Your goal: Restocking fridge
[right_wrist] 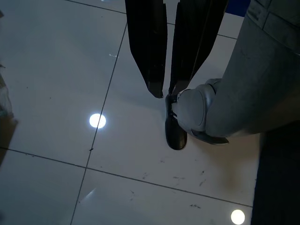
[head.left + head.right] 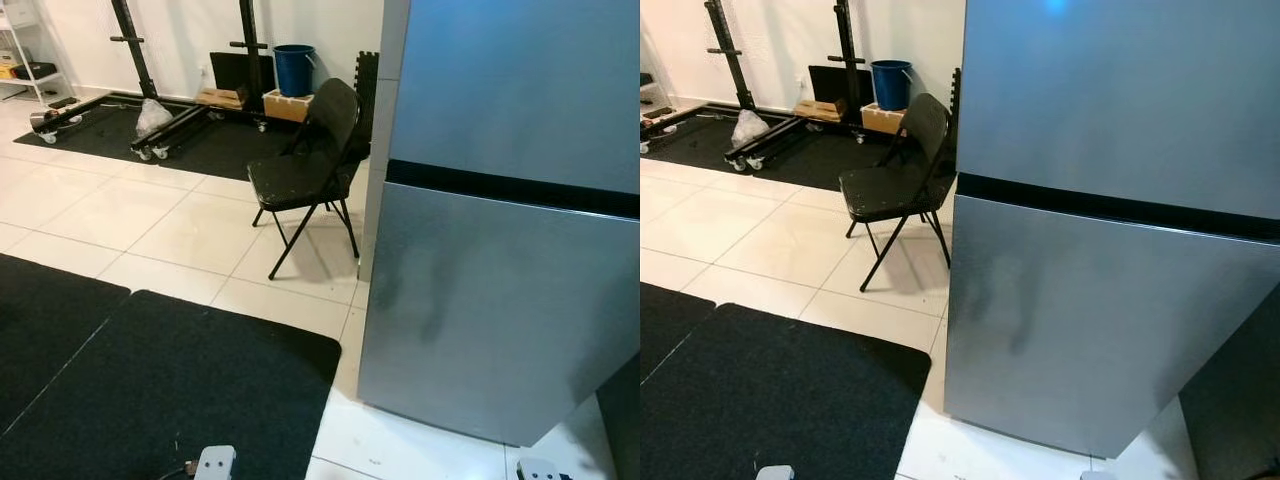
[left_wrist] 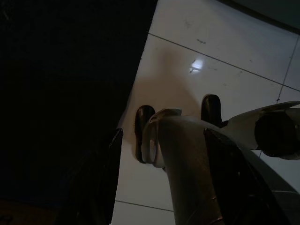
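Observation:
A tall silver fridge [image 2: 500, 300] stands on the right, close in front of me, with both its upper and lower doors closed and a black seam between them. No stock items can be seen. My left gripper [image 3: 164, 133] hangs low over the white floor tiles, open, nothing between its fingers; that view is dark. Beside my leg, my right gripper [image 1: 166, 91] also hangs idle above the tiles, its two black fingers [image 1: 150, 56] shut together and holding nothing.
A black folding chair [image 2: 305, 165] stands just left of the fridge. Black floor mats [image 2: 170, 390] lie at my lower left. Farther back are a wheeled black rack frame [image 2: 165, 120], a blue bucket [image 2: 294, 68] and a wooden box [image 2: 285, 104] by the wall.

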Robot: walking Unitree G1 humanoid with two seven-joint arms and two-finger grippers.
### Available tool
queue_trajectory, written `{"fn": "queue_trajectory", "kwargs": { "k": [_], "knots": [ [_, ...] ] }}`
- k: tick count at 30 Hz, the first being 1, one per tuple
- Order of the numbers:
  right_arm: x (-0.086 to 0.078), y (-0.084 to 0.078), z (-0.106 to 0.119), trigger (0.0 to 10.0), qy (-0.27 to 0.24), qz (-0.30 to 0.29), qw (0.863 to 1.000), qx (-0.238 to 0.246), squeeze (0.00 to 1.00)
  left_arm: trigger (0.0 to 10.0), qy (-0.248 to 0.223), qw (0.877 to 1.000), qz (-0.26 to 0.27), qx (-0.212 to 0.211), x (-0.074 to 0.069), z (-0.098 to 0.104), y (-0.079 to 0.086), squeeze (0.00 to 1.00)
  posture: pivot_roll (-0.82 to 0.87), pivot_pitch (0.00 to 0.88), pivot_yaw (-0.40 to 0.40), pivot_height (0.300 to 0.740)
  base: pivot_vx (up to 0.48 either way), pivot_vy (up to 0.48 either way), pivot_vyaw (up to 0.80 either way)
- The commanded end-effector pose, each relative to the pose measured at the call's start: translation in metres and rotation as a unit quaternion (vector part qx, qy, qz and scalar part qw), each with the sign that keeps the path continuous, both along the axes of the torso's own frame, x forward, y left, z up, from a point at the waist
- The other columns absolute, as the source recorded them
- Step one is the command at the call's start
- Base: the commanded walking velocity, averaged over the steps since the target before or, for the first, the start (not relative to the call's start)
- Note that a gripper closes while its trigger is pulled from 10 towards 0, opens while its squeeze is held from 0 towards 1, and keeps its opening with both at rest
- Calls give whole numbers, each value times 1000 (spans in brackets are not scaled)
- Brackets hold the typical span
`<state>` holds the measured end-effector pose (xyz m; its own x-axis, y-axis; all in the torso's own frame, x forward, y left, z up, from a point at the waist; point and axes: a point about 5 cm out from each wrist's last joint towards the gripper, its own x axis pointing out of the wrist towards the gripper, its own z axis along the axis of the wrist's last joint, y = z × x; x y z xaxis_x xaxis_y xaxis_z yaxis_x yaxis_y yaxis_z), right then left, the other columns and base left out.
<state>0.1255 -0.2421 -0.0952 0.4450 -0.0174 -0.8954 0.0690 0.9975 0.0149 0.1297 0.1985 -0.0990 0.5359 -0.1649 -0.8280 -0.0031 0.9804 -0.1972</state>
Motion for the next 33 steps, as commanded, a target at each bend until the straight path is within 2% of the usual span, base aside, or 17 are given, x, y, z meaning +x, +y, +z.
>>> {"fn": "queue_trajectory", "kwargs": {
  "k": [1,2,7,15,18,19,24,33],
  "knots": [
    [5,-4,3,10000,-8,-9,1000,-8,0,10000,1,1000,-12,1,5,0,-6,0,-3,0,-36,740,0,0,0],
    [10,-3,4,10000,-14,-10,1000,-11,0,10000,-3,1000,-16,6,9,2,-7,0,-2,0,-32,740,0,0,0],
    [14,-1,5,10000,-20,-5,1000,-11,0,10000,-5,1000,-21,12,13,3,-5,0,1,0,-27,740,0,0,0],
    [25,5,7,10000,-29,21,999,-11,0,10000,-13,999,-18,33,22,8,6,0,11,0,-31,740,0,0,688],
    [24,5,7,10000,-27,22,999,-11,0,10000,-13,999,-15,31,21,7,5,0,12,0,-31,740,0,0,700],
    [24,6,7,10000,-23,25,999,-12,0,10000,-6,1000,-15,26,16,4,-1,0,8,0,-27,740,0,0,700],
    [24,6,7,10000,-23,26,999,-11,0,10000,1,1000,-17,24,11,2,-4,0,6,0,-26,740,0,0,700],
    [26,9,7,10000,-23,37,999,-9,0,10000,5,1000,-12,26,9,1,-2,0,10,0,-24,740,0,0,699]
  ]
}}
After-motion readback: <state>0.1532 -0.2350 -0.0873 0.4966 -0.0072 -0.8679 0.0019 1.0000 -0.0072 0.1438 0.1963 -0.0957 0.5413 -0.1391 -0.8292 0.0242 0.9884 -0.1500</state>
